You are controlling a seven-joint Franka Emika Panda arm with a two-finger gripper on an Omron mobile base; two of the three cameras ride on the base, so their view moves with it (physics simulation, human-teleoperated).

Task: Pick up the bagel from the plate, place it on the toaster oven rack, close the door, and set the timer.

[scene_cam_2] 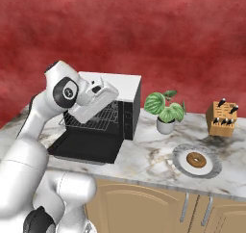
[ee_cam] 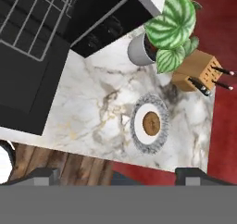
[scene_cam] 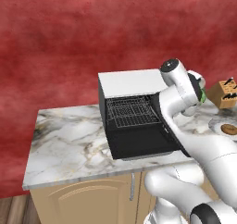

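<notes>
The bagel (scene_cam_2: 196, 160) is a brown ring lying on the pale round plate (scene_cam_2: 210, 169), on the marble counter to the right of the toaster oven (scene_cam_2: 126, 83). The oven's black door (scene_cam_2: 86, 148) lies folded down flat, and the silver wire rack (scene_cam_2: 93, 119) shows inside. My gripper (ee_cam: 118, 176) hangs high over the counter in front of the oven, open, with nothing between its fingertips. From the hand view I look down on the bagel (ee_cam: 151, 122) and the plate (ee_cam: 137, 126), well below me. The plate (scene_cam: 218, 123) sits at the far right edge of the left base view.
A potted plant (scene_cam_2: 166, 112) with striped green leaves stands between the oven and the plate. A wooden knife block (scene_cam_2: 222, 119) is at the back right. The counter's front edge (scene_cam_2: 158, 183) runs close to the plate. A red wall rises behind.
</notes>
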